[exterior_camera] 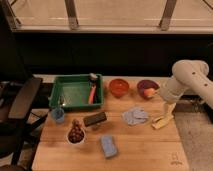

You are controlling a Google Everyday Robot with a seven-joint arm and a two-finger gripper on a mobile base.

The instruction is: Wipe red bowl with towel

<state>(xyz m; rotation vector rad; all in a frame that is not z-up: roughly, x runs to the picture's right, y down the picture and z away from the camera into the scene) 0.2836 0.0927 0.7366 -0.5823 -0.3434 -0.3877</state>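
Just right of towel (pixel 135 116) — gripper (pixel 157 123) raised over table (pixel 145 150), grip unclear, red bowl (pixel 119 87) beyond

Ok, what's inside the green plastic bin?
An orange-handled brush lies by the green plastic bin's right wall, hiding the floor beneath it. The gripper hangs right of the crumpled blue towel.

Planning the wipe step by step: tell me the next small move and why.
Probably shift the gripper sideways and down onto the towel to grasp it: the gripper hangs high beside the towel, which lies crumpled on the table, apart from the red bowl.
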